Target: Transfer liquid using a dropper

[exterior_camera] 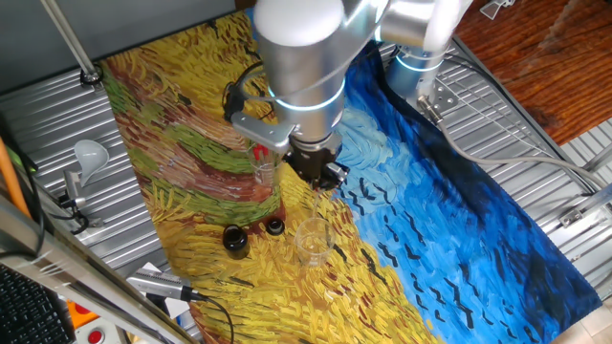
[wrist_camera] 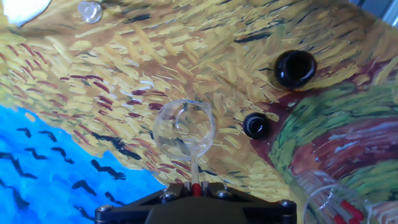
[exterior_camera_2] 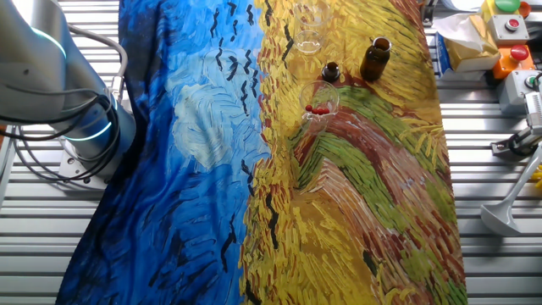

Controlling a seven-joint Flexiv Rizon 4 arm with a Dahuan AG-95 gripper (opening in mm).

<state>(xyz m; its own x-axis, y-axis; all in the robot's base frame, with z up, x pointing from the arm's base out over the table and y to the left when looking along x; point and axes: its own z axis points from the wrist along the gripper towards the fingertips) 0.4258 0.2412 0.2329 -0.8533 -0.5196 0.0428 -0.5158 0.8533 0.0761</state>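
Note:
My gripper [exterior_camera: 320, 177] is shut on the red bulb of a dropper [wrist_camera: 196, 186]. The dropper's thin clear tube [exterior_camera: 316, 204] hangs straight down toward an empty clear beaker [wrist_camera: 184, 129], which also shows in the fixed views [exterior_camera: 312, 241] [exterior_camera_2: 309, 41]. Its tip is over or just inside the beaker mouth; I cannot tell which. An open brown bottle [wrist_camera: 295, 68] [exterior_camera: 235, 239] stands to one side, with its black cap [wrist_camera: 256, 126] [exterior_camera: 275, 226] lying beside it. A second glass [exterior_camera: 262, 162] [exterior_camera_2: 320, 106] holds more red-bulbed droppers. My gripper is out of the other fixed view.
A painted cloth [exterior_camera: 459, 220] in yellow and blue covers the slatted metal table. A white funnel-shaped object [exterior_camera: 88, 153] lies off the cloth. Coloured button boxes [exterior_camera_2: 508, 25] stand by the table's edge. The arm's base [exterior_camera_2: 85, 135] and cables stand beside the blue half.

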